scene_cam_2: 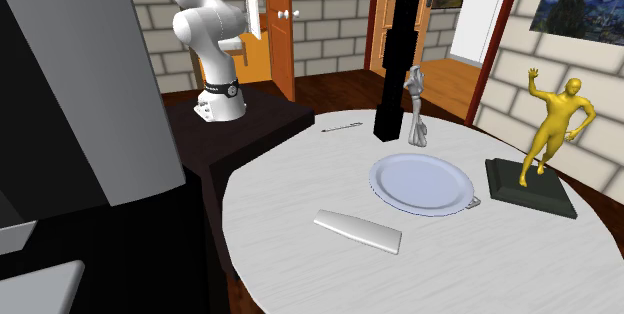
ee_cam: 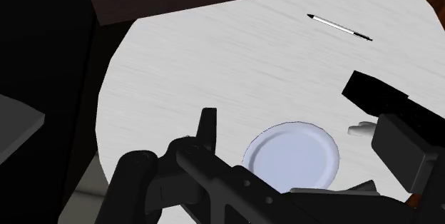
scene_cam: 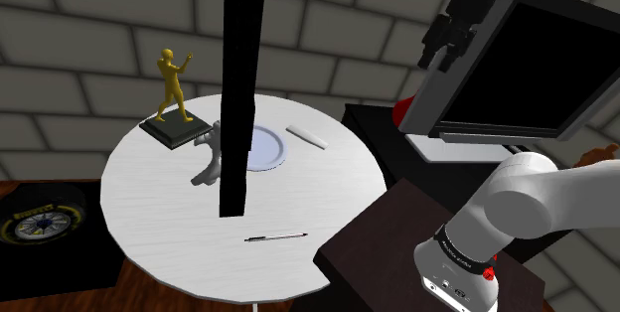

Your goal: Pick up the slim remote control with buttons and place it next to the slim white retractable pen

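The slim pale remote [scene_cam: 307,136] lies flat near the round white table's [scene_cam: 179,231] far right edge, just right of the plate [scene_cam: 263,148]. In the second exterior view the remote [scene_cam_2: 357,231] sits in front of the plate [scene_cam_2: 422,184]. The thin white pen [scene_cam: 275,237] with dark ends lies near the table's front edge, by the stand's side [scene_cam_2: 342,127]. My gripper [scene_cam: 447,42] hangs open and empty high above the table's right side, far from both. In the wrist view the pen [ee_cam: 340,28] and plate [ee_cam: 291,155] lie far below the parted fingers [ee_cam: 208,126].
A gold figure [scene_cam: 171,86] on a dark base and a grey statuette [scene_cam: 211,156] stand at the table's left. A tall black pillar [scene_cam: 243,91] rises from mid-table. A dark monitor [scene_cam: 517,62] is close beside the gripper. The dark stand [scene_cam: 397,250] adjoins the table.
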`<state>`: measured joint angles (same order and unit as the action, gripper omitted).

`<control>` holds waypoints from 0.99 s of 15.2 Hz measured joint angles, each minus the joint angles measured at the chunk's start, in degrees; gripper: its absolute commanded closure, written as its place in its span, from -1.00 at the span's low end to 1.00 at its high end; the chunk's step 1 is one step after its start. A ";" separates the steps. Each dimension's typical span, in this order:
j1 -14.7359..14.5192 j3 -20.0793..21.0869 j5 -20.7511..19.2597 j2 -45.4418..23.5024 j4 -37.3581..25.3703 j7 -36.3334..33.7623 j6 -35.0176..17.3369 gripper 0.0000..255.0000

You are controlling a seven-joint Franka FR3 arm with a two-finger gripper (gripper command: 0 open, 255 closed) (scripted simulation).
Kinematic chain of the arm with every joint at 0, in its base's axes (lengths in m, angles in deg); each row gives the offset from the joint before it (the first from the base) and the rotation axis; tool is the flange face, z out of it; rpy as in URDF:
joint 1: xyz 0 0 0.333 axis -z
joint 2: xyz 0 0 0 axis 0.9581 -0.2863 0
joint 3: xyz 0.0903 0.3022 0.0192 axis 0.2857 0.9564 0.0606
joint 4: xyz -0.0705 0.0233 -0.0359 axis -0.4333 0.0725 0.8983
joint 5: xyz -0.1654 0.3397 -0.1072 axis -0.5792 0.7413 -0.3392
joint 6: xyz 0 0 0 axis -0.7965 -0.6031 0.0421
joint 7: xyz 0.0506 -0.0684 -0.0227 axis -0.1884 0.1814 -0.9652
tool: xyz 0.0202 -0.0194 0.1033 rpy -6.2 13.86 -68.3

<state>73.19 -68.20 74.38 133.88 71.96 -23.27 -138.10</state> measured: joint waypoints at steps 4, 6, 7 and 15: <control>-0.15 -0.88 -0.83 -1.96 2.10 1.97 -3.86 -1.00; -0.27 -1.56 -1.49 -3.27 4.17 3.62 -7.21 -1.00; -0.35 -2.11 -1.88 -4.83 4.61 4.65 -9.15 -1.00; -1.14 -5.65 -3.77 -16.57 8.46 11.96 -24.61 -1.00</control>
<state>72.06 -73.85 70.61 117.31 80.42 -11.31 -162.71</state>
